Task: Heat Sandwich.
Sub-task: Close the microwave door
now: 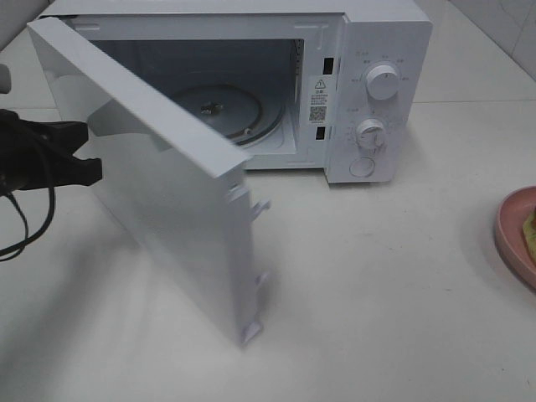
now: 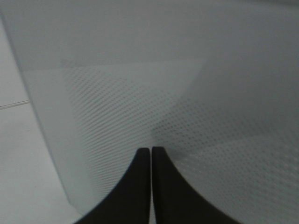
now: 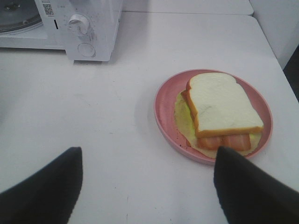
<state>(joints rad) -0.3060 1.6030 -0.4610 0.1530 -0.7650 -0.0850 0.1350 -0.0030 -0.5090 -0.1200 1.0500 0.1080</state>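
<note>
Pressing together with no gap, left gripper (image 2: 150,151) fingers (image 2: 135,186) shut on nothing, tips right up against the outer face of the microwave door (image 2: 187,93), where a dotted mesh window shows. Seen from above as a dark shape at the far left of the scene, left gripper (image 1: 88,151) level with the door's (image 1: 167,193) outer side. Standing wide apart, right gripper (image 3: 147,175) fingers (image 3: 51,186) holding nothing, hovering over bare table (image 3: 93,116) just near of the plate (image 3: 163,109). Lying on that pink plate, the sandwich (image 3: 224,105): white bread on top, reddish slices and a pale yellow-green layer below, reaching the rim at the far side and the near right. Visible only as a sliver at the right edge of the high view, plate (image 1: 509,226) with a bit of sandwich (image 1: 530,230), well apart from the microwave (image 1: 368,50). Swung open toward the near left, the door, hinged on the left. Resting inside the cavity, a round glass turntable (image 1: 222,109). Mounted on the right-hand panel, two round knobs: upper (image 1: 383,81), lower (image 1: 369,134), and a round button (image 1: 363,166) beneath.
</note>
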